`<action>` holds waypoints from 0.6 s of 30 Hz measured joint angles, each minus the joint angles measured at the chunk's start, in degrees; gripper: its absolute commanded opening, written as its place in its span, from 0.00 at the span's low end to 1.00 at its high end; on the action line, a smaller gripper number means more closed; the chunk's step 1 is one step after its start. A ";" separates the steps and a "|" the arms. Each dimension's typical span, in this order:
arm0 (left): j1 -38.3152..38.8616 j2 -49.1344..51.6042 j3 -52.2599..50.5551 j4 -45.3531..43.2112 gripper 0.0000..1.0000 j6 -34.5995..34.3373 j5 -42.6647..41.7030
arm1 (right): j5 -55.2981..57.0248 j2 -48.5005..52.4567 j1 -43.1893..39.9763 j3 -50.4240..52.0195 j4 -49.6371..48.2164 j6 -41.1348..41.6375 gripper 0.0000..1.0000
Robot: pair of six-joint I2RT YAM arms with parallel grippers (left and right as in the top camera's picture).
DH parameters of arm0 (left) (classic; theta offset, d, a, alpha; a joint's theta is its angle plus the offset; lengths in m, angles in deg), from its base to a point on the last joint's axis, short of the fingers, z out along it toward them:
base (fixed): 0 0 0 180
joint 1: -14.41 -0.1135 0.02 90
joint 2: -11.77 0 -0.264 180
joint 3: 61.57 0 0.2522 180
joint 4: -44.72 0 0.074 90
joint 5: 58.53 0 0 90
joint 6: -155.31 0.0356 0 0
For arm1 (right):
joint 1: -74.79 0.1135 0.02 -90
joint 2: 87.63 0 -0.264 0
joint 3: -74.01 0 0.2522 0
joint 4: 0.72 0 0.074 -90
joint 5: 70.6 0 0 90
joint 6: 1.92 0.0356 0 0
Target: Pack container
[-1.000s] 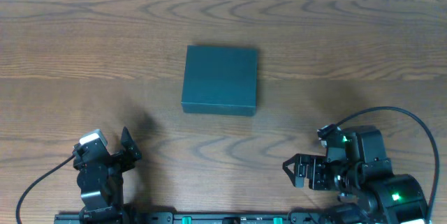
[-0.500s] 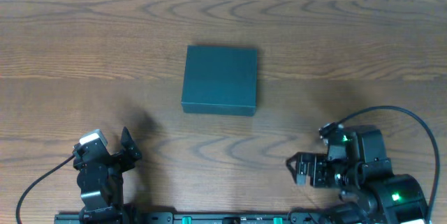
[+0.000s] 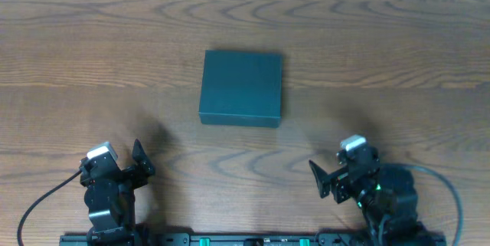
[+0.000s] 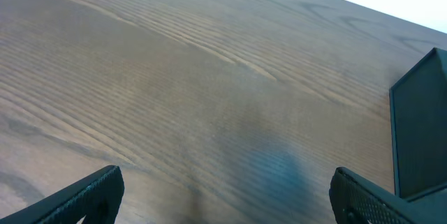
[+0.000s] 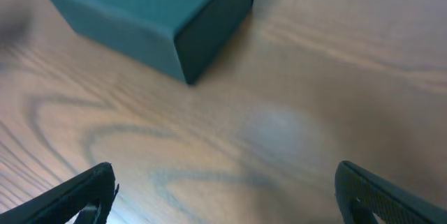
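The container (image 3: 240, 88) is a dark teal box, shut, lying flat in the middle of the wooden table. It also shows at the right edge of the left wrist view (image 4: 422, 133) and at the top left of the right wrist view (image 5: 154, 8). My left gripper (image 3: 138, 162) is open and empty near the front left, well short of the box; its jaws (image 4: 223, 196) frame bare wood. My right gripper (image 3: 323, 178) is open and empty near the front right, below the box's right corner; its jaws (image 5: 227, 192) frame bare wood.
The wooden table (image 3: 383, 62) runs to a white strip along the far edge. A black cable (image 3: 46, 200) loops beside the left arm. No snack bags or other items show in any view.
My right arm has swung left and folded in closer to its base, and its wrist now faces the box. The left arm and the box have not moved.
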 measured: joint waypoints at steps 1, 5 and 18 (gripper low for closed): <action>0.00 0.00 0.00 -0.02 0.95 0.00 0.00 | 0.09 -2.47 0.00 2.21 -0.02 -0.48 0.99; 0.00 -0.02 0.00 -0.04 0.95 0.00 0.00 | 0.57 -8.79 0.00 6.16 0.07 -1.33 0.99; 0.00 -0.02 0.00 -0.02 0.95 0.00 0.00 | 1.27 -11.93 0.00 6.16 -0.26 -1.84 0.99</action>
